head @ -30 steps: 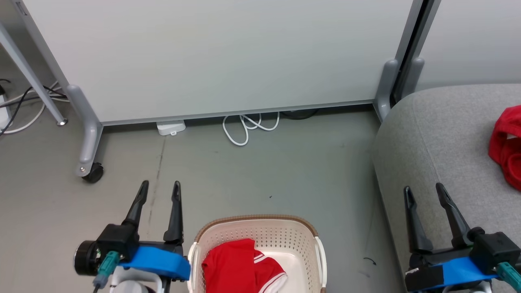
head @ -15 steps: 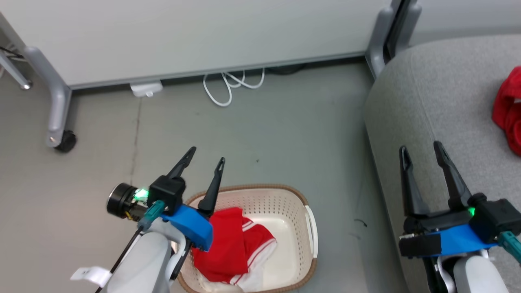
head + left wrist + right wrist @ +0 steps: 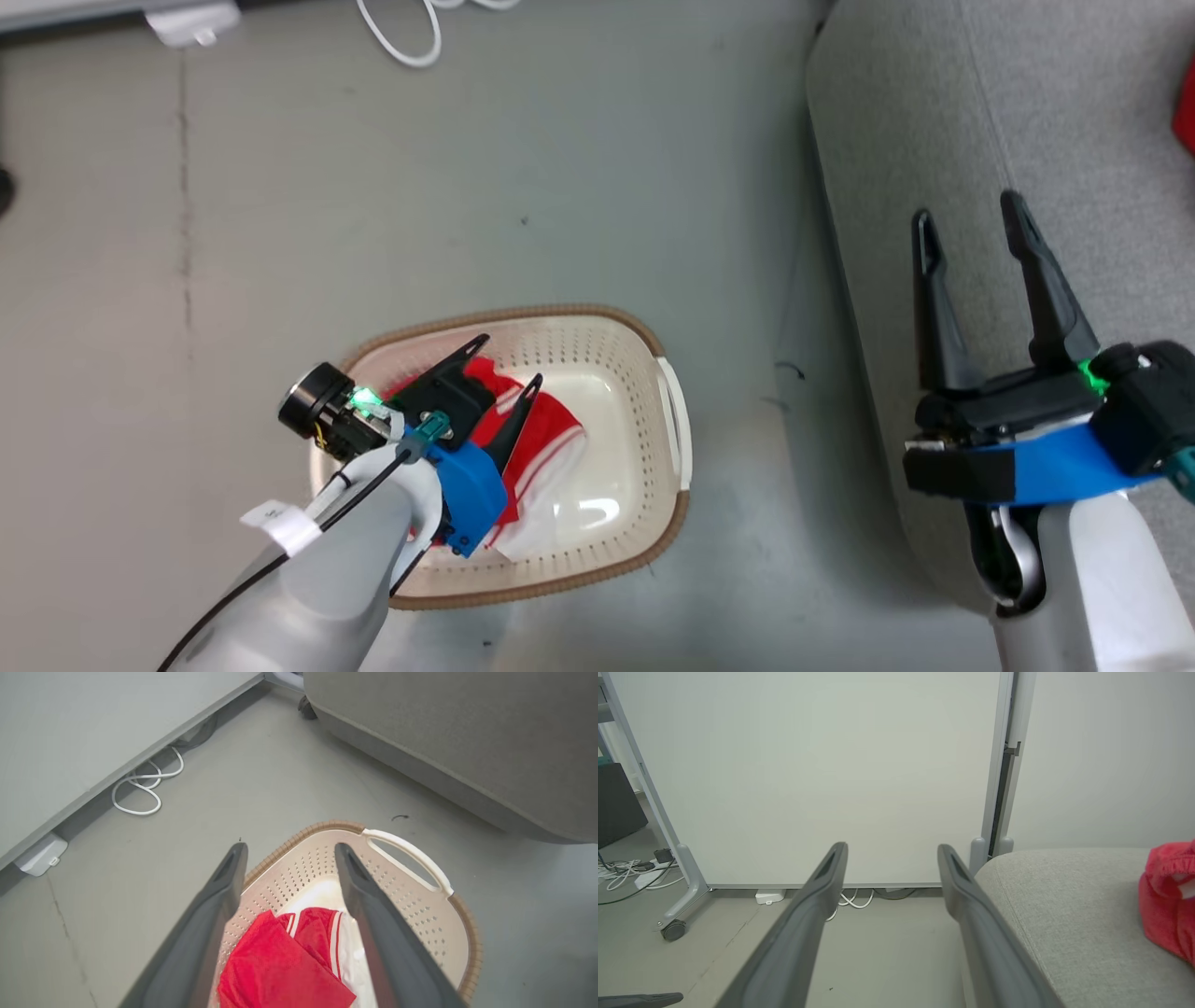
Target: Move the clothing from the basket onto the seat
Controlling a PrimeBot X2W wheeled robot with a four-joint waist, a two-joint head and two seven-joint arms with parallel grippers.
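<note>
The cream-white basket (image 3: 611, 373) with a brown rim stands on the grey floor, left of the light-grey seat (image 3: 934, 112). Inside it lies the clothing (image 3: 555, 434), red fabric with white panels and stripe trim. My left gripper (image 3: 511, 359) hangs open over the basket's left half, fingers pointing down at the garment without touching it. The left wrist view shows the clothing (image 3: 285, 961) between my open left gripper (image 3: 289, 847) and the basket (image 3: 406, 847). My right gripper (image 3: 966, 210) is open and empty above the seat's left edge. Another red garment (image 3: 1167, 905) lies on the seat (image 3: 1064, 905).
A looped white cable (image 3: 401, 37) and a small white box (image 3: 191, 21) lie on the floor at the foot of a pale partition panel (image 3: 808, 765). The panel's grey leg ends in a caster (image 3: 672, 929). Bare floor separates basket and seat.
The head camera has tilted down, shifting the whole picture. My left gripper has swung right from beside the basket to over the clothing inside it. The right gripper has moved a little.
</note>
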